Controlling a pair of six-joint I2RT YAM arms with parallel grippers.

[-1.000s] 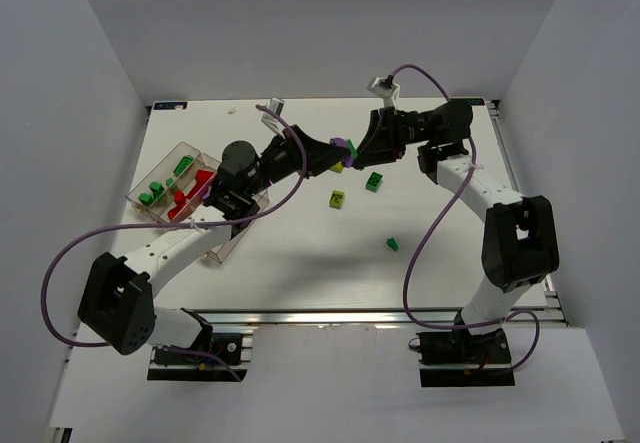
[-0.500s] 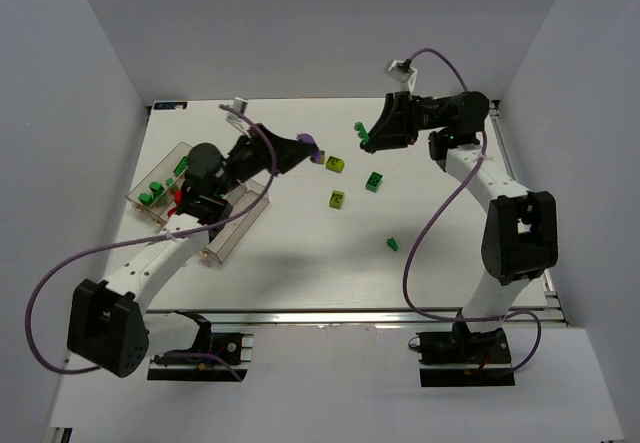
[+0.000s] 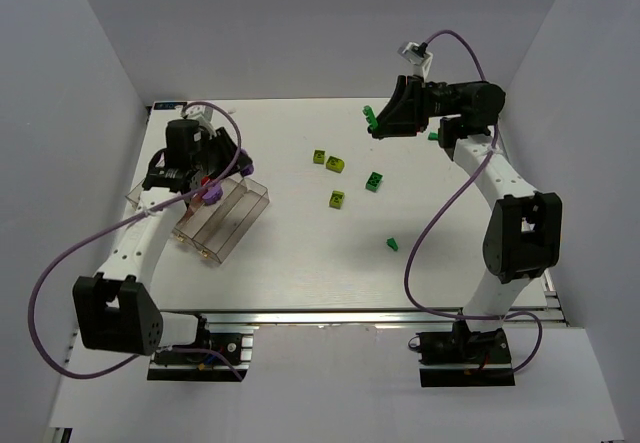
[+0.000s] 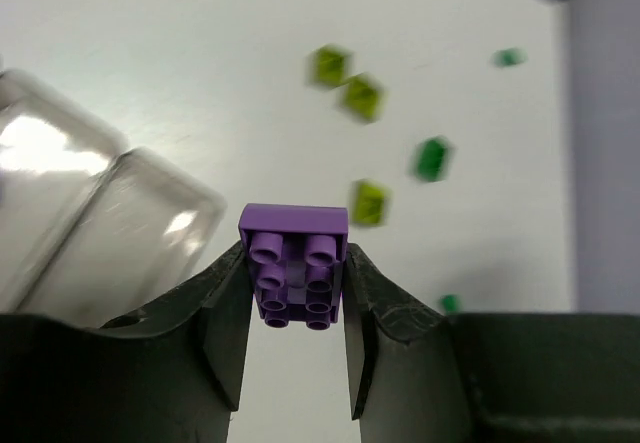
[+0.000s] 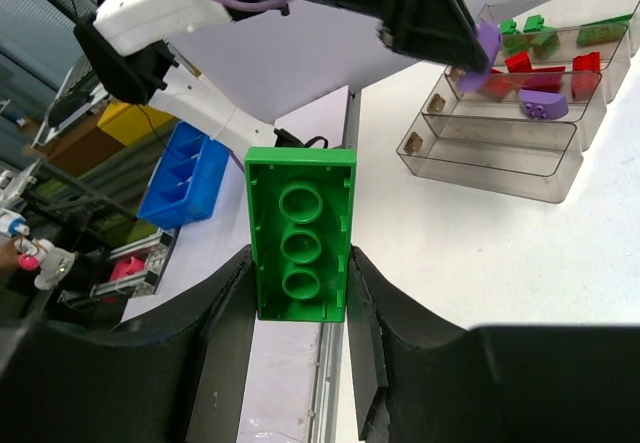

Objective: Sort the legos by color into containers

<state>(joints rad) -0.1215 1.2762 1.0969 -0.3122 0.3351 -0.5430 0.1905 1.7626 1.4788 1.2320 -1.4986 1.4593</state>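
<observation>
Overhead, both arms reach over the white table point(image 3: 300, 263), each carrying one brick. The left gripper point(image 3: 206, 191) hangs above the clear divided tray point(image 3: 228, 225) at the table's left side. Its fingers point(image 4: 222, 308) are partly closed, pinching a purple brick point(image 4: 294, 275) by two opposite sides, studs facing the wrist camera. Which compartment lies directly beneath it cannot be told.

The right gripper point(image 3: 374, 126) is raised near the far right of the table. Its fingers point(image 5: 228, 313) are about half closed and clamp a green brick point(image 5: 300, 233) by its long sides, with the hollow underside and its three round tubes showing.

Tray contents, seen from the right wrist:
- Green bricks point(image 5: 527, 27) lie in the compartment farthest from that camera.
- Red bricks point(image 5: 545, 70) lie in the next compartment.
- A purple piece point(image 5: 541, 109) lies in the third.

Loose bricks lie on the table between the arms, well apart from the tray:
- Three yellow-green bricks point(image 3: 335, 164), two of them just beside each other.
- A green brick point(image 3: 373, 180) near those.
- A smaller green one point(image 3: 392, 244) closer to the arm bases.
</observation>
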